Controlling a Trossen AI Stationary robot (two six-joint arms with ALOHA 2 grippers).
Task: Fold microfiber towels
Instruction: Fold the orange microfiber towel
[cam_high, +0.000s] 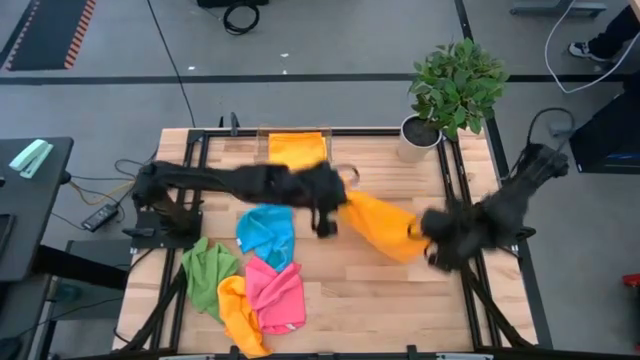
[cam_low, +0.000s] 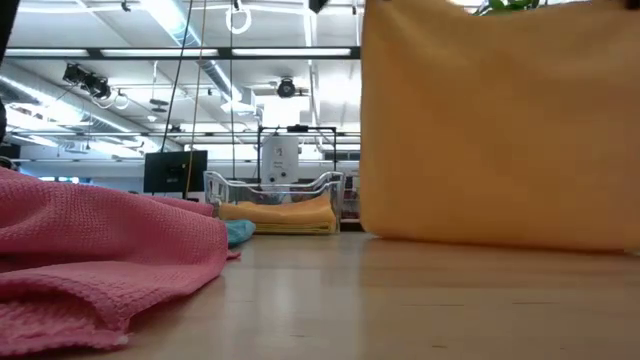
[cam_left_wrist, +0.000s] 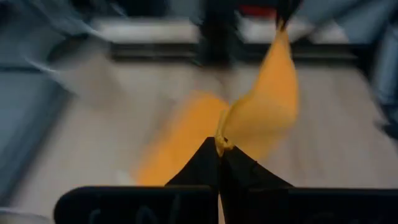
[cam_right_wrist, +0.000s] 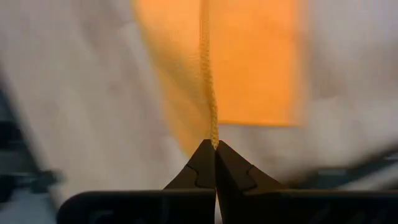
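Stretching across the wooden table, an orange towel is held off the surface between the two arms, and this is judged to be the spreading step that comes before the first fold. In the low view the cloth hangs as a broad curtain whose lower edge seems just to meet the tabletop. At the far edge of the table a clear plastic tray is seen with a folded orange towel lying in it, so at least one cloth is judged finished. Toward the near left of the table an unfolded heap waits: a blue towel, a pink towel, a green towel and a yellow-orange towel, touching and partly overlapping. A potted plant stands at the far right corner.

The left gripper, near the table's middle, is closed tightly on one corner of the orange towel. The right gripper, near the right edge, is pinched on another corner, the hem running straight up from its tips.

For the next move, it is judged that the cloth should be kept taut and lowered flat onto bare wood, clear of the heap, before one edge is carried over the other.
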